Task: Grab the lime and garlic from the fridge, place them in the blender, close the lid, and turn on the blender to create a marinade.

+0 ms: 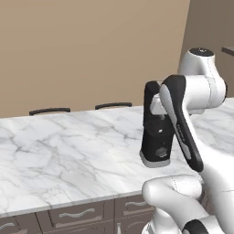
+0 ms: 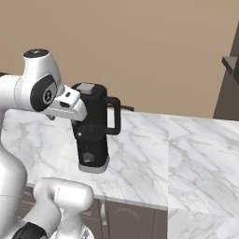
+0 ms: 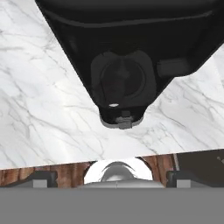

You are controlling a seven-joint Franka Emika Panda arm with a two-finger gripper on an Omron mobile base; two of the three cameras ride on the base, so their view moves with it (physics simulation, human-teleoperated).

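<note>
The black blender [image 1: 155, 137] stands on the marble counter, its side handle [image 2: 114, 116] pointing right in the right base view. The lid [image 2: 86, 88] with its light grey cap sits on top of the jug. My wrist [image 2: 69, 106] hangs close in front of the jug's upper part. The hand view looks down the blender [image 3: 127, 35] front at a round dial [image 3: 121, 81] on the base. My gripper [image 3: 111, 179] is open, with its fingertips [image 3: 43, 179] far apart and nothing between them. The lime, the garlic and the fridge are out of view.
The marble counter [image 1: 68, 155] runs wide to the left and right of the blender. Wooden drawers [image 1: 75, 214] with grey handles sit under its near edge. Two dark chair backs [image 1: 49, 110] rise behind the far edge. A dark cabinet [image 2: 228, 84] stands at the right.
</note>
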